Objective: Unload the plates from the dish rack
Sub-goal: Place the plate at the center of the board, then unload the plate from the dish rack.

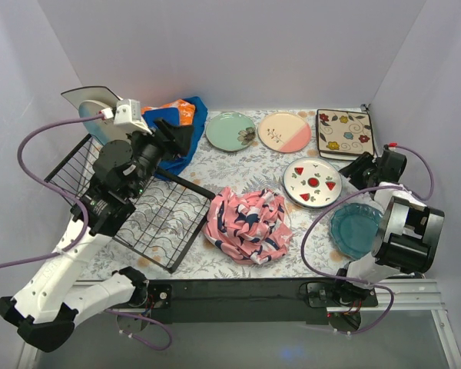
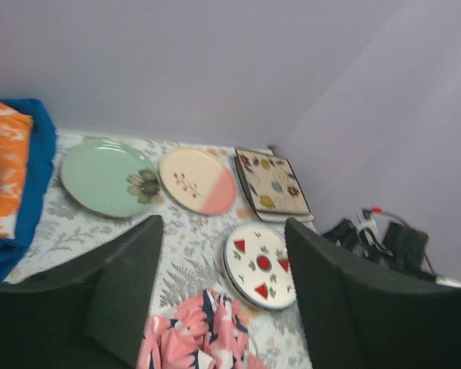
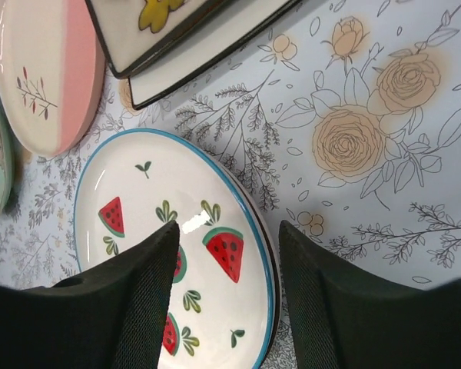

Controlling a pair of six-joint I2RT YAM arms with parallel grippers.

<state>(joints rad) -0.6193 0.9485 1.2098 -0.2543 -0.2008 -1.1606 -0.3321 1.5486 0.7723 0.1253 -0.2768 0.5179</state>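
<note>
The black wire dish rack lies at the left. One cream-and-blue plate and a dark-rimmed plate stand upright at its far end. On the table lie the mint green plate, the cream-and-pink plate, the cream square plate, the white plate with red marks and the teal plate. My left gripper is open and empty above the rack's far side. My right gripper is open, its jaws astride the white plate's right rim.
A crumpled pink patterned cloth lies mid-table between the rack and the plates. Folded blue-orange cloths lie at the back left. Walls close in the back and both sides.
</note>
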